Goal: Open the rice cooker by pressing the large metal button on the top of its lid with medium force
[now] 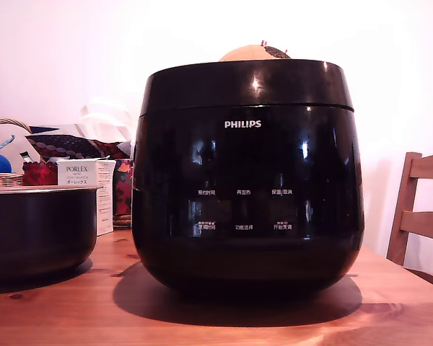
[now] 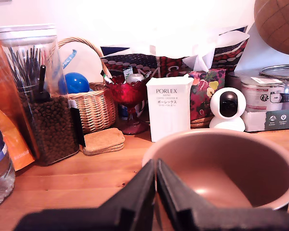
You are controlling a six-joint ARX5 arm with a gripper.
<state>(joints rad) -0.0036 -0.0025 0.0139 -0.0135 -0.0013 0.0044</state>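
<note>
— What do you see from the outside camera, going from its left to its right?

— First a dark pot (image 1: pixel 32 231) with a pale rim on the wooden worktop (image 1: pixel 72 310). Behind it, a white PORLEX box (image 1: pixel 81 175). Then the big black rice cooker (image 1: pixel 247 194) in the middle, with its lid (image 1: pixel 245 86) down. At the far right, a wooden chair (image 1: pixel 421 213).

— Where is your gripper?

— I only see it from the wrist camera. The gripper (image 2: pixel 156 168) has its jaws pressed together, with nothing between them. It hangs over the rim of a brown bowl (image 2: pixel 231 166).

— And the cooker from there?

— It is not in the wrist picture. I see a jar of dark beans (image 2: pixel 36 96), a woven basket (image 2: pixel 91 103), the PORLEX box (image 2: pixel 169 107) and a small white camera (image 2: pixel 227 109).
</note>
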